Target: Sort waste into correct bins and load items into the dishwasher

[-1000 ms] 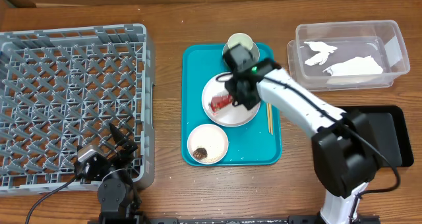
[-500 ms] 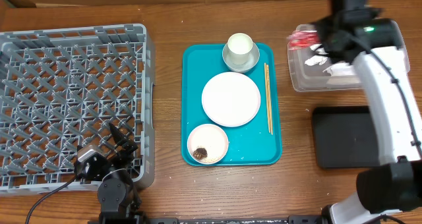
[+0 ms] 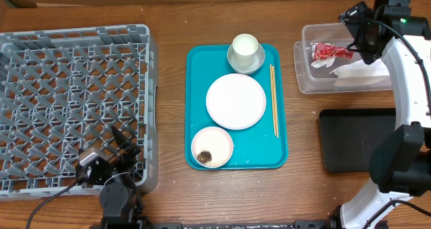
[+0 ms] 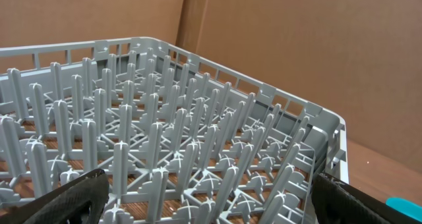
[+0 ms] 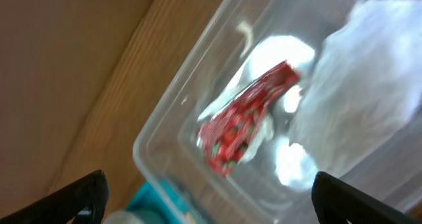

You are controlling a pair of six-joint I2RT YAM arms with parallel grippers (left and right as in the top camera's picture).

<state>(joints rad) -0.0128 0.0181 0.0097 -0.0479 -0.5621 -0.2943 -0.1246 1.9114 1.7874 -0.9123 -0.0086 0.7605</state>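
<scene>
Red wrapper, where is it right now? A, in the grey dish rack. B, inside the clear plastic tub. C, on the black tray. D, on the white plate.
B: the red wrapper lies inside the clear tub, next to the white napkin.

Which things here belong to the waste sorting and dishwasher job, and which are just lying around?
Job: red wrapper, napkin, clear tub, black tray, plate, bowl with brown scrap, cup, grey rack.
Lying about: teal tray, wooden sticks.
</scene>
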